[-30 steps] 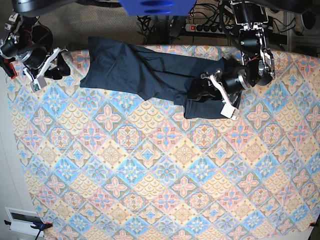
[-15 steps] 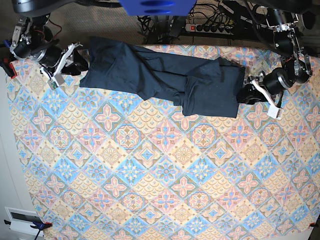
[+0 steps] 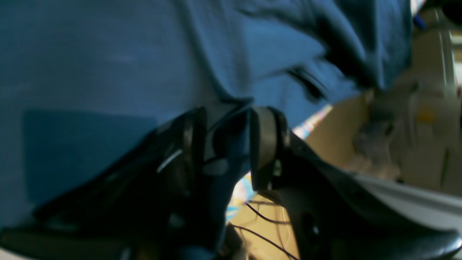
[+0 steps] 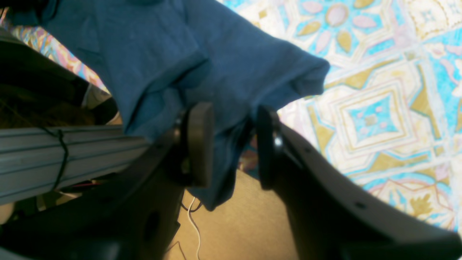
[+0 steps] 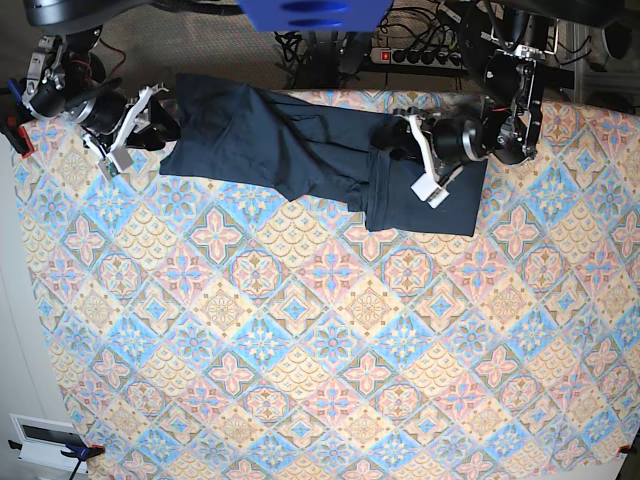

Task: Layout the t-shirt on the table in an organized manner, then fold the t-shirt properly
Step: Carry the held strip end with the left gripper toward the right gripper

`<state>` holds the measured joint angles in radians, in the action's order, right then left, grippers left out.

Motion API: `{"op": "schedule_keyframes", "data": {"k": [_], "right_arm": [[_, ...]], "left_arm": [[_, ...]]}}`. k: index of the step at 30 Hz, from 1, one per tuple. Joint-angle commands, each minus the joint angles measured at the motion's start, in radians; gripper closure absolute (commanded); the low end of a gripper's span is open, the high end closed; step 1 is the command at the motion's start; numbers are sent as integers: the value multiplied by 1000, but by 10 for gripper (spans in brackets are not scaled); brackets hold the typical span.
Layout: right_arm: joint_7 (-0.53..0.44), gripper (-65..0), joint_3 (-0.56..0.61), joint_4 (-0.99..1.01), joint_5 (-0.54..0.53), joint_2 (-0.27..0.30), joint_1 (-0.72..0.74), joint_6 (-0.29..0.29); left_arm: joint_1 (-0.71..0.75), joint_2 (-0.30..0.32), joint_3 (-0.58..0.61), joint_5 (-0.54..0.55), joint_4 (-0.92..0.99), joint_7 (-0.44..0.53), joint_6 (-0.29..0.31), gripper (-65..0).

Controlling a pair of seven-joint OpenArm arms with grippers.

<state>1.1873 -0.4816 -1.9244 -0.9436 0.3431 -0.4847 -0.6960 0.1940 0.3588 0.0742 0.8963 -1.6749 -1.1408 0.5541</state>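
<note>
The table [image 5: 300, 380] is mostly bare; the t-shirt [image 5: 290, 140] lies bunched along its far edge. Left gripper [image 3: 225, 144] and right gripper [image 4: 231, 144] are both part open and empty.

My overhead view evenly bright and sharp, table [image 5: 330, 380] edges bowed by lens distortion, left wrist view dim, heavily blurred — t-shirt [image 3: 108, 65] smeared, right wrist view brighter, soft focus up close
</note>
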Motion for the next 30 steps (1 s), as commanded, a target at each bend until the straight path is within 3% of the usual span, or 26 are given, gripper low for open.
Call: {"op": "schedule_keyframes", "data": {"k": [1, 8, 11, 19, 23, 30], "right_arm": [[-19, -191, -10, -16, -21, 15, 1, -2], [-19, -191, -10, -16, -21, 15, 1, -2], [-17, -191, -7, -16, -21, 15, 1, -2], [-19, -191, -4, -16, -21, 15, 1, -2], [-17, -191, -4, -16, -21, 15, 1, -2], [-13, -191, -6, -17, -21, 15, 1, -2]], "left_arm": [[-9, 4, 26, 47, -35, 12, 10, -199], [-1, 7, 174, 67, -97, 9, 10, -199], [-1, 36, 174, 71, -97, 15, 10, -199], [-9, 42, -139, 145, -92, 15, 10, -199], [-38, -22, -259, 143, -57, 15, 2, -202], [-150, -145, -270, 122, 169, 17, -10, -201]]}}
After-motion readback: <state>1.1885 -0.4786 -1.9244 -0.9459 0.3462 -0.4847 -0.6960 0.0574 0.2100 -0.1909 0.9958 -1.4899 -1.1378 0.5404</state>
